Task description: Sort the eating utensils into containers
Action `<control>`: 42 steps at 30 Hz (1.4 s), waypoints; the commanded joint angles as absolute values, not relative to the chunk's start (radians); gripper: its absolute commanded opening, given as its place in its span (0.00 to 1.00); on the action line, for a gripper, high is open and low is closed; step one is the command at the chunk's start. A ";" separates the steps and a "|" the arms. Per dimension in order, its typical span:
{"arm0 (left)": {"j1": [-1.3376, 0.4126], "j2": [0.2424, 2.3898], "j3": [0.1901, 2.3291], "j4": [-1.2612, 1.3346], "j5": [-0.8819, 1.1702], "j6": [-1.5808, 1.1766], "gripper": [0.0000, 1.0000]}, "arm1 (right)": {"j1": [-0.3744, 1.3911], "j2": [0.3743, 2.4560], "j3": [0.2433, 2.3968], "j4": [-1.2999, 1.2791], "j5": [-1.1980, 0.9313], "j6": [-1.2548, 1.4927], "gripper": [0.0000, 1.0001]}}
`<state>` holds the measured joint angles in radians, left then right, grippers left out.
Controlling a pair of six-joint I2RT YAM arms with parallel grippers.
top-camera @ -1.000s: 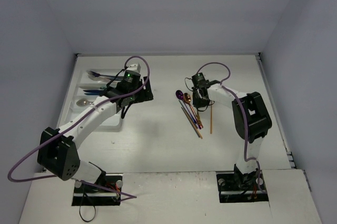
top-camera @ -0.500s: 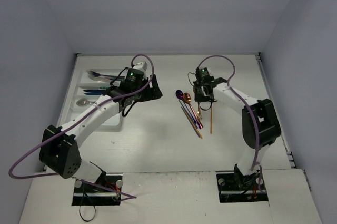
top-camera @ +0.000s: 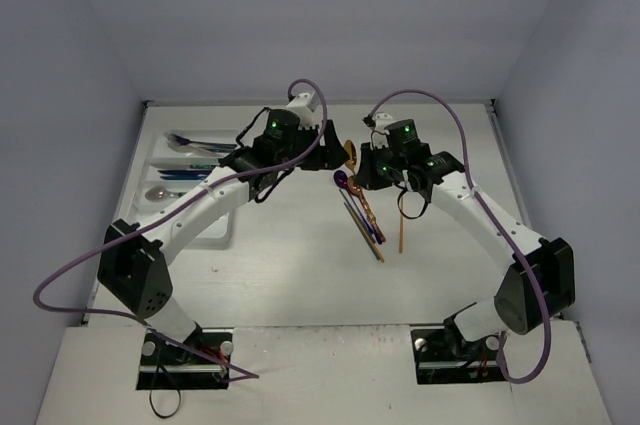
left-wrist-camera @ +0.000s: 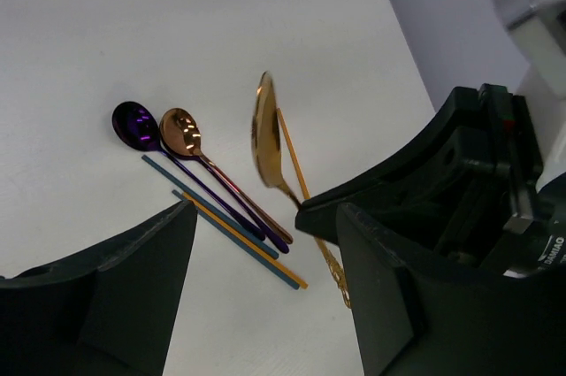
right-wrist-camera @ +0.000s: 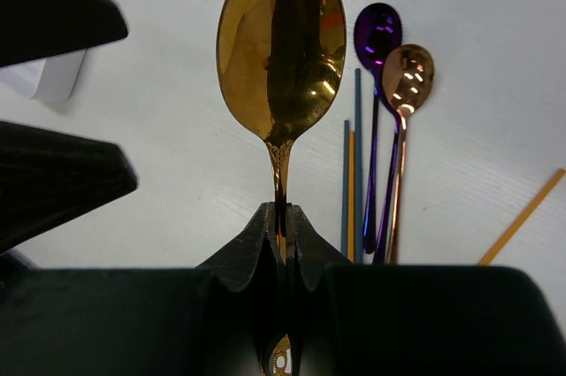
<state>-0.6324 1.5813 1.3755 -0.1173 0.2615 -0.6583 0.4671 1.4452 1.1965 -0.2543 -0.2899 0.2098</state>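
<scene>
Right claw (right-wrist-camera: 281,227): I see it pinched tight on the gold spoon (right-wrist-camera: 281,49) by its handle, above the worktop (right-wrist-camera: 159,172).
Spoon axis: bowl points left, toward my left claw (left-wrist-camera: 261,226).
Left claw: spread wide, holding nothing, just beside the bowl.
Tray (top-camera: 152,167): far left; left arm nearer.

A robotics lab cell. Plain pale grey walls (top-camera: 300,15) enclose a white desk (top-camera: 300,275) with bolted black-and-white robot arms (top-camera: 200,203).

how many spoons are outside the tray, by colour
gold spoon: 1
purple spoon: 2
copper spoon: 1
total: 4
</scene>
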 commanded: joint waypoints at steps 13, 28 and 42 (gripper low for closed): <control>-0.679 1.703 1.607 -0.265 0.096 -0.467 0.47 | 0.522 1.390 1.209 -0.235 -0.370 0.184 0.00; -0.673 1.656 1.534 -0.237 0.036 -0.464 0.00 | 0.535 1.408 1.226 -0.232 -0.343 0.192 0.50; -0.126 1.230 1.064 -0.130 -0.161 -0.537 0.00 | 0.516 1.356 1.184 -0.235 -0.252 0.181 0.80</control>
